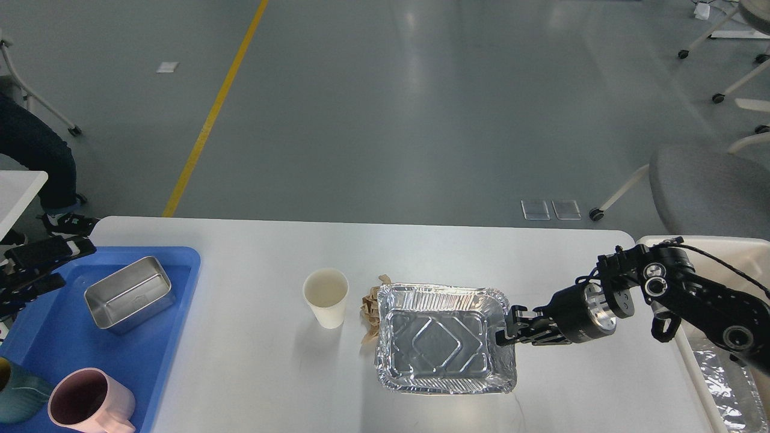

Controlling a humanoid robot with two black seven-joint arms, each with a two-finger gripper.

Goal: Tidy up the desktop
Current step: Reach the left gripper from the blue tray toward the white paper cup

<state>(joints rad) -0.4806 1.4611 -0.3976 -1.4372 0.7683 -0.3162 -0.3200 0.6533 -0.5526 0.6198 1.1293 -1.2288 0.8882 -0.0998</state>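
Note:
The white desktop [252, 373] holds a white paper cup [325, 296] and a crumpled brown paper [369, 304] partly under the foil tray's left rim. My right gripper [506, 338] is shut on the foil tray's right rim, holding it above the desktop. The tray looks slightly tilted. My left gripper [42, 267] is at the far left edge over the blue tray's [174, 282] back corner. Its fingers are apart and it holds nothing.
The blue tray at the left holds a metal tin [129, 293], a pink mug [90, 403] and a teal mug [18, 402]. A beige bin [731, 249] with foil inside stands off the right end. A grey chair [710, 189] stands behind it.

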